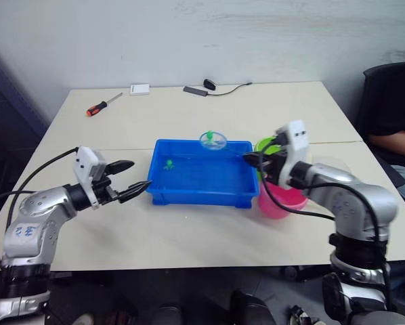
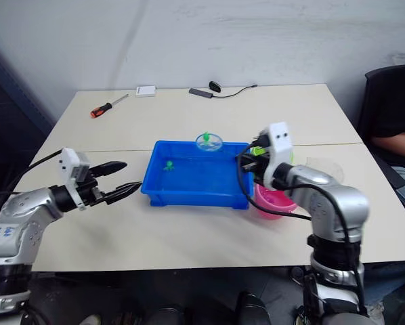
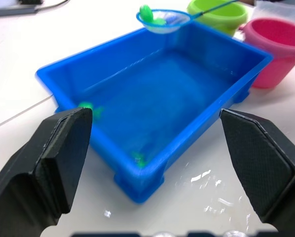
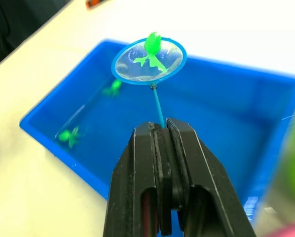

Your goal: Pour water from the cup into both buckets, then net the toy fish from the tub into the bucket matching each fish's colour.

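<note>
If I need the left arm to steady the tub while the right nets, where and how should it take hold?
Grip the tub's near-left rim corner, coming from the robot's left, where the open left pincer already waits. The rim forms a thin raised lip the fingers can straddle, one inside and one outside. That corner probably keeps clear of the net, held with a green fish by the right pincer.

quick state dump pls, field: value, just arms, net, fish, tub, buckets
left gripper: open, beside the tub, holding nothing
right gripper: shut on the net handle
net: raised over the tub's far rim, one green fish in it
tub: blue, two more green fish in the water
buckets: green bucket and pink bucket beside the tub, by the right arm
</note>
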